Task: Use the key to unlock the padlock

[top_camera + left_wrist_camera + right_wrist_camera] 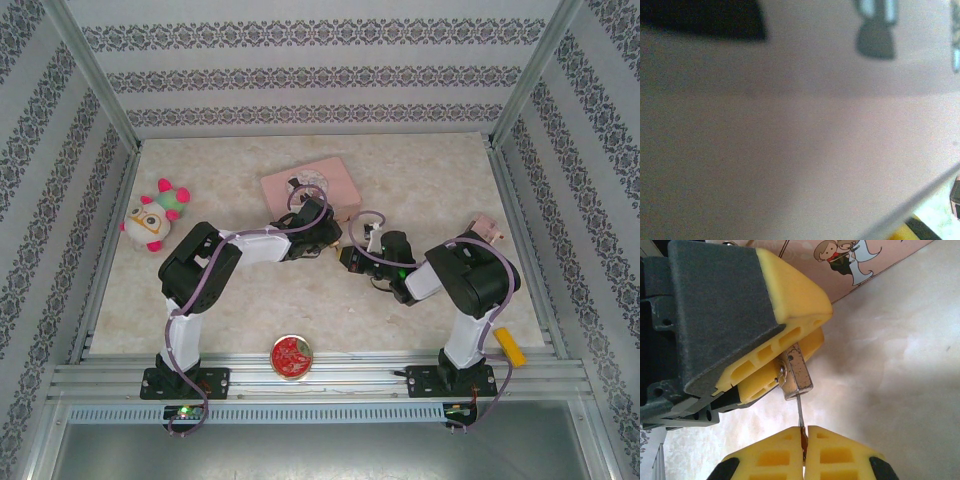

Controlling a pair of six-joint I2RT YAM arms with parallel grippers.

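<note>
Table (pixel 430 190): a pale marbled top is seen, walled on three sides by patterned paper.
Pink tin (pixel 325 180): it is laid towards the table's far edge, about midway along it. A cartoon bride and groom are printed on its lid, and lettering cannot be made out.
Plush toy (pixel 152 215): it is set by the left edge.
Red round object (pixel 292 357): it is placed at the near edge, between the two arm bases.
Yellow piece (pixel 510 345): it is laid by the near right corner.
Left gripper (pixel 787 365): its yellow fingers are clamped on the padlock's body from two sides.
Right gripper (pixel 804 436): its pads are pressed together on the key, with no gap seen between them.
Padlock (pixel 796 371): a small metal body is held clear of the table near its middle, just in front of the tin. It is lodged between the left fingers and faces the right gripper's tips, close to them.
Key (pixel 800 412): a thin blade is run straight from the right pads to the padlock's end face, which it meets.
</note>
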